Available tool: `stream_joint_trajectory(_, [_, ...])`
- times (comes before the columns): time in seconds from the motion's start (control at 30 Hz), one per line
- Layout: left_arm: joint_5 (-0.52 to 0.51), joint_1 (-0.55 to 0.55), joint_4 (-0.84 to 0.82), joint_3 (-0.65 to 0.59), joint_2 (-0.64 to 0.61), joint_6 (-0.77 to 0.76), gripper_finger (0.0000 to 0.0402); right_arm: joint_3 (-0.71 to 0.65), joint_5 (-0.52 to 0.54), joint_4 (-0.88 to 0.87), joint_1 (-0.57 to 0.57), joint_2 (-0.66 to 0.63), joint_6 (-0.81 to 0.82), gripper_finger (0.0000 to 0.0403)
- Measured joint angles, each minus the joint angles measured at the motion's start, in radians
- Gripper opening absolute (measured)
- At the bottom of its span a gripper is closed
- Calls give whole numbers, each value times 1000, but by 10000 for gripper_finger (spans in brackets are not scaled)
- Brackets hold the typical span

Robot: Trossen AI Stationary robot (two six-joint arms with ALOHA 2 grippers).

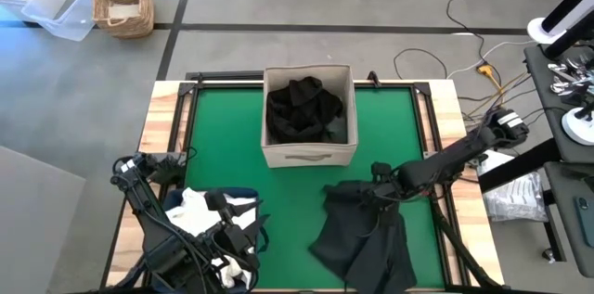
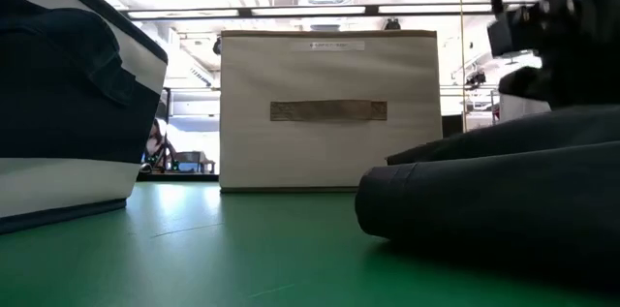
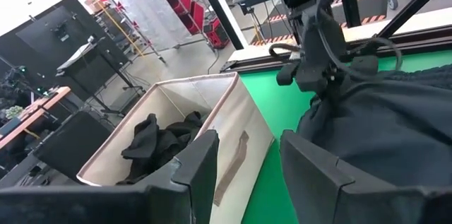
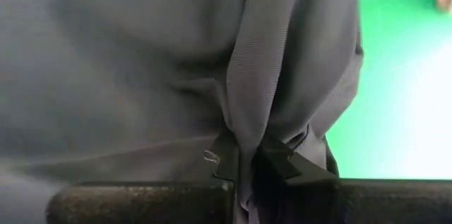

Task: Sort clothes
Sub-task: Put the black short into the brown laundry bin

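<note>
A charcoal grey garment (image 1: 364, 236) lies crumpled on the green mat at the near right, and it also fills the right of the low view (image 2: 504, 191). My right gripper (image 1: 378, 185) points down at its far edge and is shut on the cloth. Black clothes (image 1: 304, 108) lie inside the beige fabric box (image 1: 308, 154). White clothes (image 1: 192, 209) rest in the navy blue bin (image 2: 68, 123) at the near left. My left gripper (image 3: 248, 146) hovers open over that bin, with nothing between its fingers. My right gripper pinches a raised fold of the charcoal garment (image 4: 244, 139) between its two fingertips (image 4: 224, 159). It comes from above, pointing steeply down, at the garment's far edge. The cloth is gathered into a ridge at the fingers, and the rest of the garment lies on the mat.
The beige box stands at the mat's far middle, with bare green mat (image 1: 223, 136) on either side of it. A black frame (image 1: 427, 118) and wooden table edges surround the mat. A wicker basket (image 1: 122, 2) and a clear tub (image 1: 58, 6) stand on the floor beyond the table.
</note>
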Motion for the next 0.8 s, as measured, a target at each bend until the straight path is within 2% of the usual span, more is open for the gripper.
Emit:
stream_joint_trajectory(0.33, [1, 0, 0, 0, 0, 0, 135, 120, -3, 1, 0, -116, -63, 13])
stream_joint_trajectory(0.8, [2, 0, 0, 0, 2, -4, 135, 389, -6, -23, 2, -126, -248, 13])
